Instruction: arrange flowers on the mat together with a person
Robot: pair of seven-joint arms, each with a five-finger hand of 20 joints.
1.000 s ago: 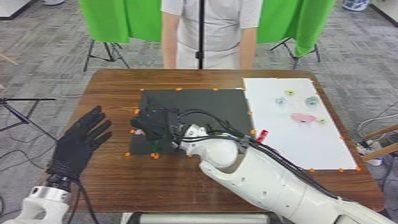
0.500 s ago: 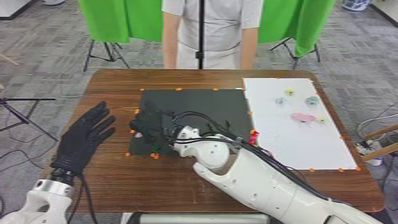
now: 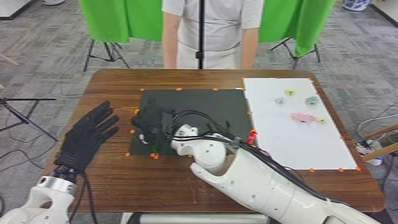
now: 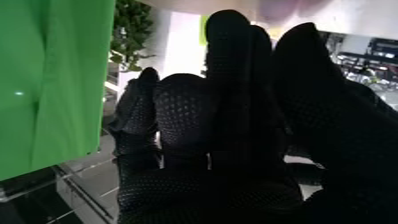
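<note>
Left hand (image 3: 83, 142) slightly farther forward, right arm (image 3: 206, 150) farther left

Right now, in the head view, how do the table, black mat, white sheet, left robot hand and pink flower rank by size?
Table
Black mat and white sheet: too alike to rank
Left robot hand
Pink flower

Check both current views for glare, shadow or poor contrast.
Head view: fairly even light, but the black right hand nearly merges with the dark mat. Right wrist view: background glares white behind the hand, parts of which sink into near-black; a small glint marks the green cloth.
</note>
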